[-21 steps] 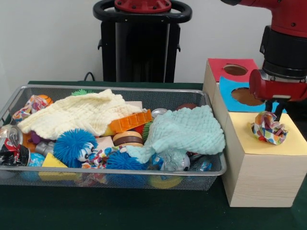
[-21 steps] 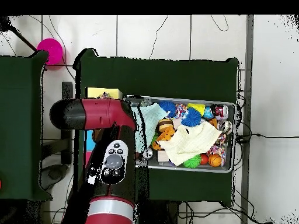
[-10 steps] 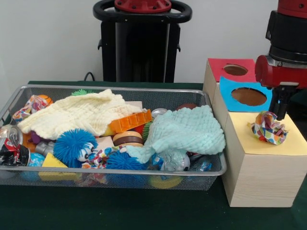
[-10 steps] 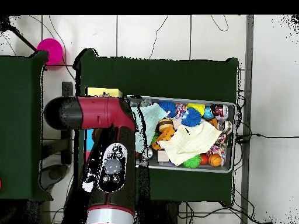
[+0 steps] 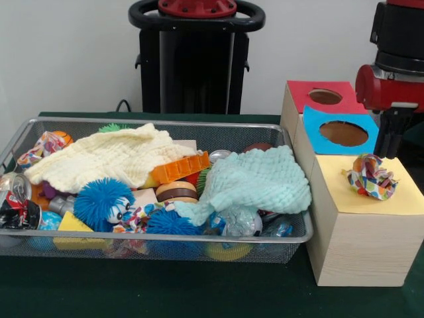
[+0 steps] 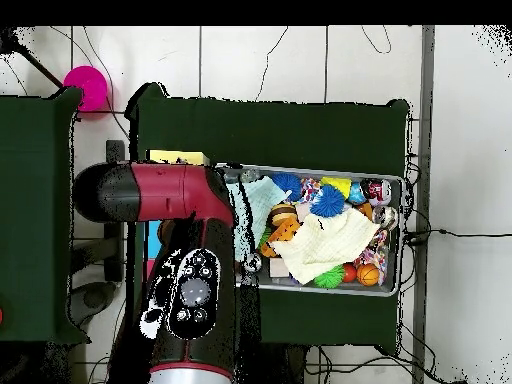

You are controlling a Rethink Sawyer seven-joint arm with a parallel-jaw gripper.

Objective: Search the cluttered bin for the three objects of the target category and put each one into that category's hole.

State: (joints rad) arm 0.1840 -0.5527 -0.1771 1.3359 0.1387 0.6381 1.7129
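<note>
Front view shows my pincer (image 5: pixel 391 142) hanging above the yellow top (image 5: pixel 397 199) of the wooden box, grasping nothing; whether its fingers are parted I cannot tell. A crumpled patterned paper ball (image 5: pixel 371 176) lies on that yellow top, not in a hole. I judge little is finished: another paper ball (image 5: pixel 45 144) sits in the wire bin (image 5: pixel 199 245), more possibly buried.

red arm (image 5: pixel 395 59) raised, claw (image 5: pixel 392 136) pointing down
</note>
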